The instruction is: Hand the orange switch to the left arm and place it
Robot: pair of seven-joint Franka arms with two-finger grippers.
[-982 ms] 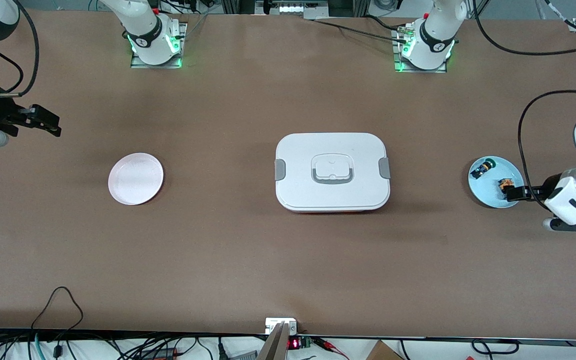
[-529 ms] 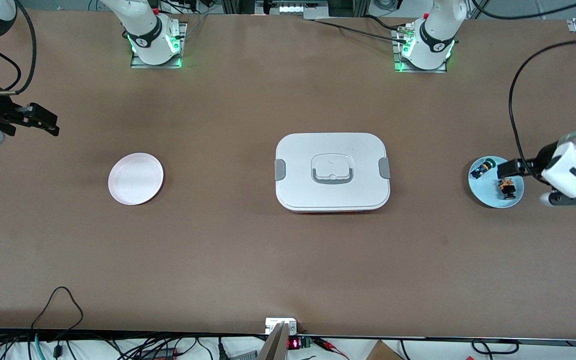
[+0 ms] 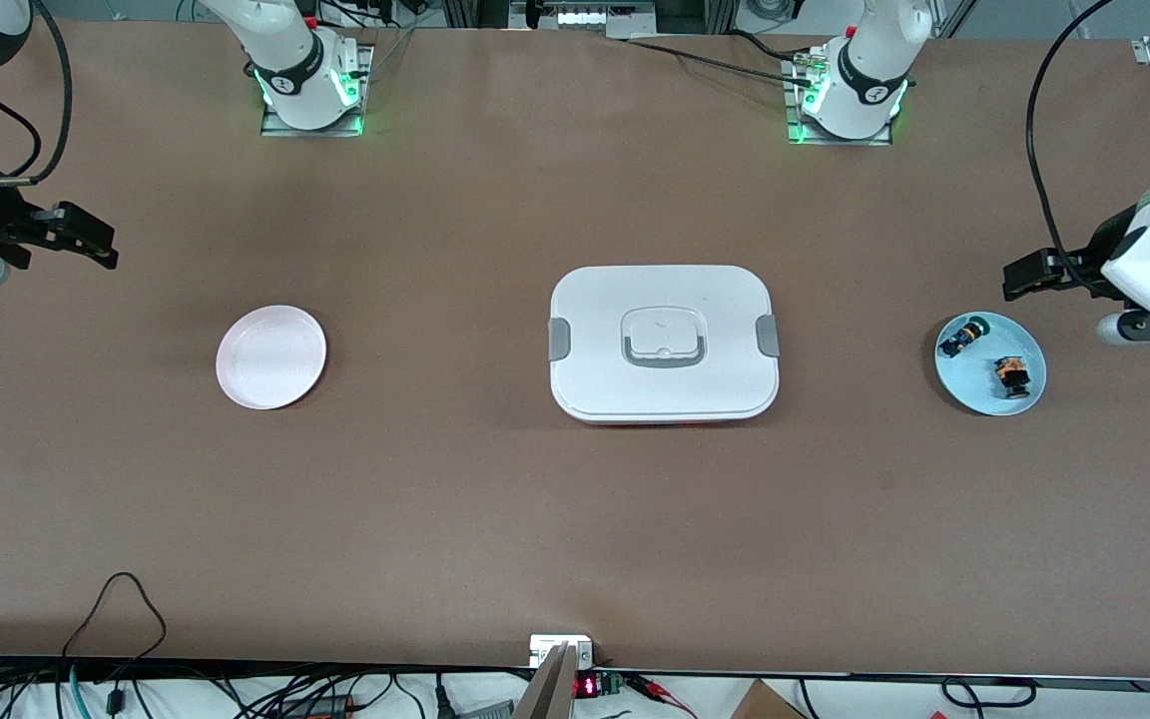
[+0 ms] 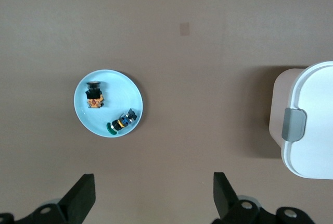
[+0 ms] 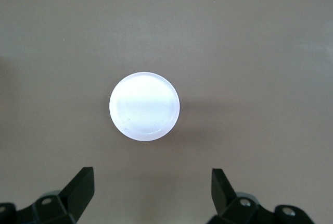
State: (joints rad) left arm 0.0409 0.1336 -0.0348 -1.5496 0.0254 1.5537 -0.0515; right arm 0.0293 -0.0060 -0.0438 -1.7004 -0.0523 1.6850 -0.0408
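The orange switch [image 3: 1011,373] lies on a light blue plate [image 3: 982,396] at the left arm's end of the table; it also shows in the left wrist view [image 4: 94,95] on that plate [image 4: 123,89]. My left gripper [image 3: 1022,276] is open and empty, up in the air over bare table beside the plate; its jaws [image 4: 154,183] hold nothing. The white box [image 3: 663,343] stands at the table's middle, and its end shows in the left wrist view [image 4: 312,125]. My right gripper [image 3: 99,246] is open and empty [image 5: 152,176] and waits high beside a white plate [image 3: 271,357].
A small blue-and-black component with a green tip [image 3: 961,338] lies on the blue plate beside the switch [image 4: 123,122]. The white plate is empty in the right wrist view [image 5: 144,106]. Cables run along the table's near edge.
My left gripper has moved from over the switch on the blue plate up and toward the robots' bases, off the plate, empty. The switch stays on the plate. The right arm has barely moved.
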